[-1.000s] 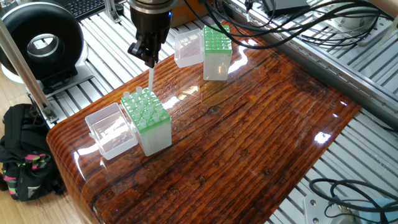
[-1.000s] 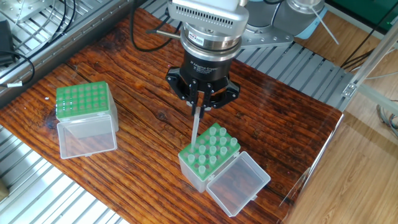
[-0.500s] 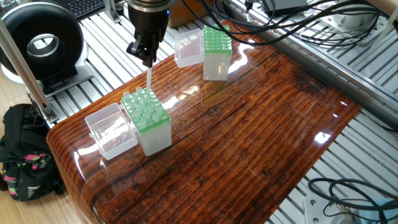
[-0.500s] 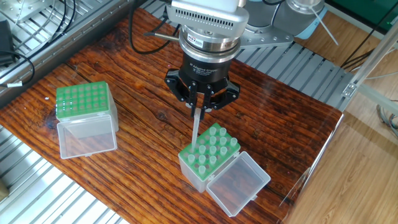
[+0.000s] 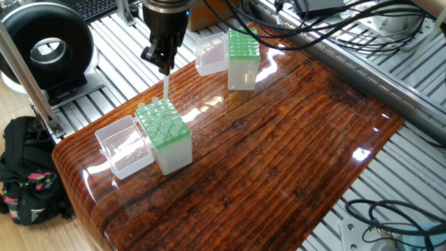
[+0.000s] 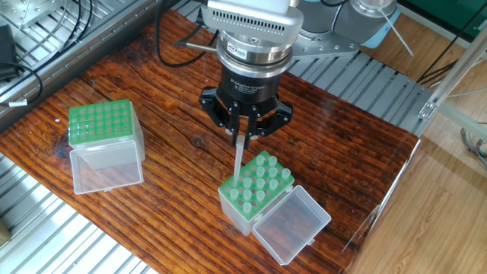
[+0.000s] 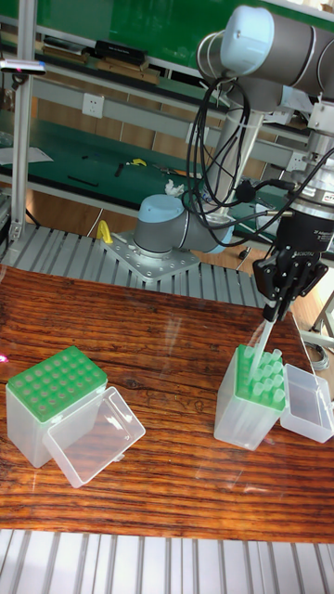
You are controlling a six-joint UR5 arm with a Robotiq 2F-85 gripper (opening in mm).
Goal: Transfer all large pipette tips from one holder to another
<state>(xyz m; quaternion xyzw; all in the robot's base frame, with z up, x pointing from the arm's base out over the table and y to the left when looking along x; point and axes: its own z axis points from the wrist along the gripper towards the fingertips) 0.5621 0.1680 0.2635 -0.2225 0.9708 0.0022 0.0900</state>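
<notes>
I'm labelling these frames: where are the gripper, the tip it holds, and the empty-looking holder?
gripper (image 6: pixel 245 135): other fixed view, between its fingertips.
held pipette tip (image 6: pixel 238 161): other fixed view, mid-shaft.
far holder (image 6: pixel 99 123): other fixed view, green grid top.

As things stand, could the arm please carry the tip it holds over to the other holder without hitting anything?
Probably yes. The hand grips one pipette tip above the partly filled holder; bare wooden table lies between it and the empty holder, whose lid hangs open.
</notes>
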